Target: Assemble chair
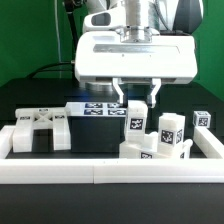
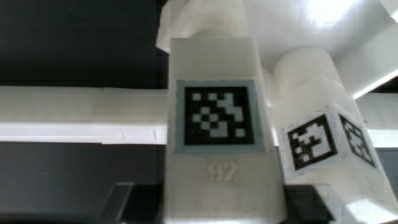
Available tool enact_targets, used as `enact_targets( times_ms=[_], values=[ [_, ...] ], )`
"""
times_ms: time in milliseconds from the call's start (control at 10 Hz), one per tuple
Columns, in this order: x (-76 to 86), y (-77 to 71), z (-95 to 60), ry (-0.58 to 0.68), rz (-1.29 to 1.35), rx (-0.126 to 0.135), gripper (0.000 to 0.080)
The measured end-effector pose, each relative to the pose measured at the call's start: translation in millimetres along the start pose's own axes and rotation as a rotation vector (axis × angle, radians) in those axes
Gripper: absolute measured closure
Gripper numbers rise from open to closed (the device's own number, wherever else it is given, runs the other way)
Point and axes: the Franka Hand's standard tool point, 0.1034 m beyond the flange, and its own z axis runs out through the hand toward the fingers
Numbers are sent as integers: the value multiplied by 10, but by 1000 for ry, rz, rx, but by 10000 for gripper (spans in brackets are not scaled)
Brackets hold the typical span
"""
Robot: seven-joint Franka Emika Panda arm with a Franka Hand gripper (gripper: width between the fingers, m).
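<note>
My gripper [image 1: 135,100] hangs over the middle of the table, and its two fingers flank the top of an upright white chair bar [image 1: 134,120] with a coded tag. In the wrist view the bar [image 2: 219,115] fills the gap between the dark fingers [image 2: 139,205], touching both, so the gripper [image 2: 222,208] is shut on it. A second tagged upright part [image 1: 168,135] stands close on the exterior view's right and also shows in the wrist view [image 2: 317,140]. A flat slab with cut-outs [image 1: 40,132] lies on the exterior view's left.
The marker board [image 1: 95,110] lies just right of the slab in the exterior view. A small tagged cube [image 1: 201,119] sits at the exterior view's far right. More tagged parts [image 1: 142,153] lie below the held bar. The plain white border rail [image 1: 100,173] runs along the front and sides.
</note>
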Motion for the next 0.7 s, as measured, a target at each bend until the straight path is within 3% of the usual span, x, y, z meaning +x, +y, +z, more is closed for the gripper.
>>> enact_targets(
  times_ms=[200, 300, 400, 500, 600, 700],
  values=[
    [2, 0, 5, -6, 1, 2, 509],
    [-12, -4, 11, -13, 1, 4, 436],
    [-13, -4, 12, -13, 1, 4, 252],
    [-14, -4, 13, -13, 1, 4, 252],
    [-20, 5, 17, -18, 0, 4, 171],
    [-26, 50, 31, -35, 0, 5, 156]
  ],
)
